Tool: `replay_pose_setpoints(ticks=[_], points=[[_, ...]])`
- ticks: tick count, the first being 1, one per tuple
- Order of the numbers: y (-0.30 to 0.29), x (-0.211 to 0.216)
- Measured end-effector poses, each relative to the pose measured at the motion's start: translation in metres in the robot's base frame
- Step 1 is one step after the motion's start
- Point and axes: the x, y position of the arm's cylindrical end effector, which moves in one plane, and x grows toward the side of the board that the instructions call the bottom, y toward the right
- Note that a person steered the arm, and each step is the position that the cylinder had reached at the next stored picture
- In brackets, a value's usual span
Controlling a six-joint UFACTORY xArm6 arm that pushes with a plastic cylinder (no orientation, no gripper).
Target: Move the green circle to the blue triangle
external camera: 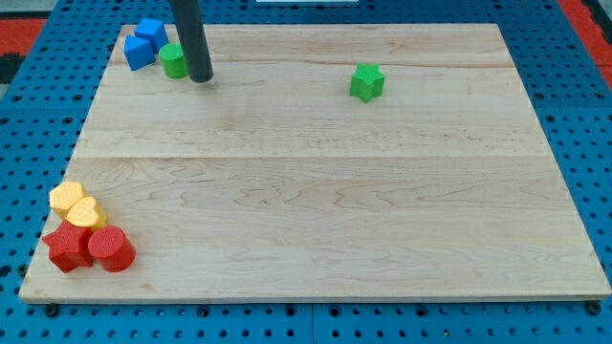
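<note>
The green circle (173, 61) is a short green cylinder near the view's top left corner of the wooden board (316, 172). It is close to the blue triangle (138, 52) on its left. A blue cube-like block (151, 32) sits just above the triangle. My tip (200, 78) is the lower end of the dark rod and stands right against the green circle's right side.
A green star-shaped block (366, 82) lies at the view's top, right of centre. At the view's bottom left corner sit two yellow blocks (76, 204), a red star-like block (68, 247) and a red cylinder (111, 249). Blue pegboard surrounds the board.
</note>
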Motion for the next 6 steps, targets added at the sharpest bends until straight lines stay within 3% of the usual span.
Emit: replay_pose_setpoints(ticks=[3,4,5,6], points=[[-0.042,-0.018],[-0.018,-0.003],[0.018,-0.009],[0.013,-0.029]])
